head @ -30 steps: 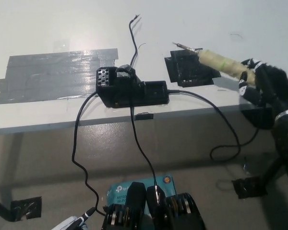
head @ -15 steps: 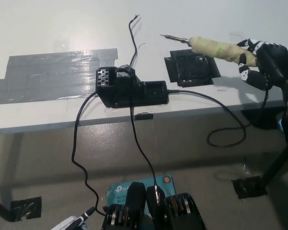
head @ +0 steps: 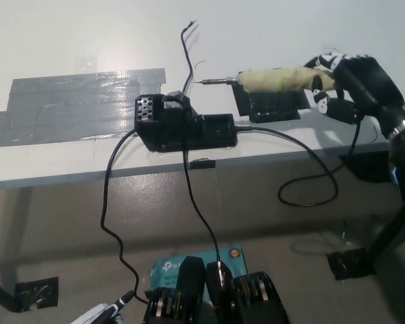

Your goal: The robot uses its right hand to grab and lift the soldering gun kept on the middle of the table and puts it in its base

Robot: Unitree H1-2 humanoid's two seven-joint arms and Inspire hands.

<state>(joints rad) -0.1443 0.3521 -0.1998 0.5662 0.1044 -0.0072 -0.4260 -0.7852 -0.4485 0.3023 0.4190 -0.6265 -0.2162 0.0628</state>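
My black right hand [head: 347,84] is shut on the soldering gun [head: 273,79], a yellowish taped handle with a thin metal tip pointing left. It holds the gun almost level, just above the black tape patch [head: 270,102] on the table. The tip shows just behind the black base unit [head: 182,125], which sits at the table's front middle with a perforated holder at its left end. The gun's black cable [head: 304,182] loops down past the table edge. Only a sliver of my white left hand [head: 98,314] shows at the bottom edge.
A wide strip of grey tape [head: 74,104] lies on the white table [head: 290,30] to the left of the base. Black wires [head: 185,47] run from the base up the table and down over the front edge. A black stand foot [head: 351,262] sits on the floor at right.
My right hand has carried the soldering gun leftwards and levelled it, so its tip has moved closer to the base. The cable loop has shifted left with it.
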